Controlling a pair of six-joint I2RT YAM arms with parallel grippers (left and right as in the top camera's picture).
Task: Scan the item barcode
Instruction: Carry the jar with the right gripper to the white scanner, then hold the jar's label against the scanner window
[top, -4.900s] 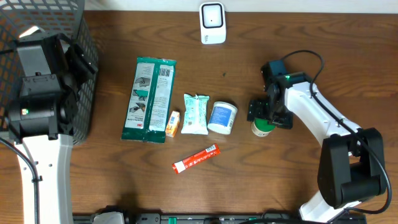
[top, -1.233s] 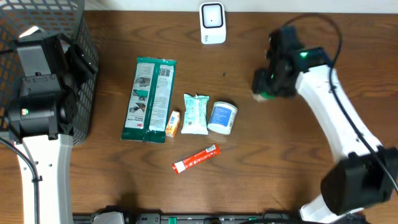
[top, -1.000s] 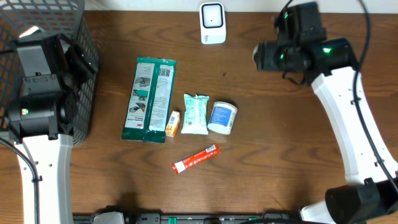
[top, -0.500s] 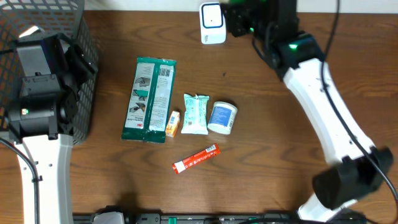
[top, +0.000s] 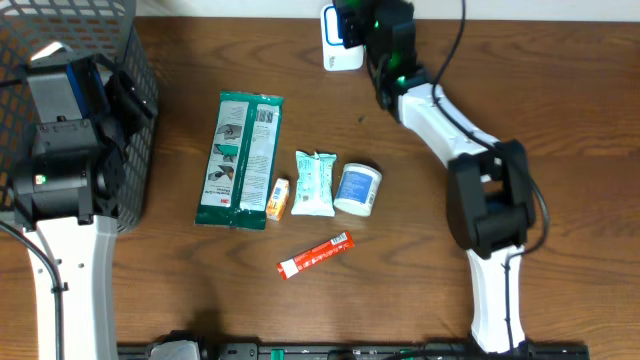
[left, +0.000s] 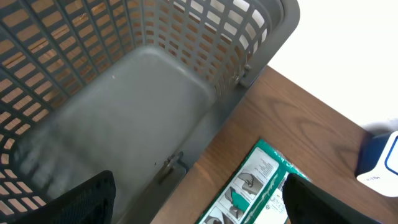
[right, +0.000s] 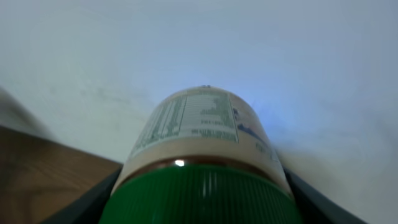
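The bottle (right: 202, 134) is cream with a white label printed in dark text, and its lid (right: 202, 193) is bright green. The scanner (top: 338, 55) is white. The table (top: 200, 290) shows dark brown wood grain. The basket (left: 155, 87) is grey with a grid of slots. The long packet (top: 240, 160) is dark green with white panels, the tub (top: 357, 189) white and blue, the sachet (top: 315, 254) red-orange.

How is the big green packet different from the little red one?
The green packet is much bigger than the red packet. The green one lies nearly straight up the overhead view; the red one lies slanted. Both lie flat on the table.
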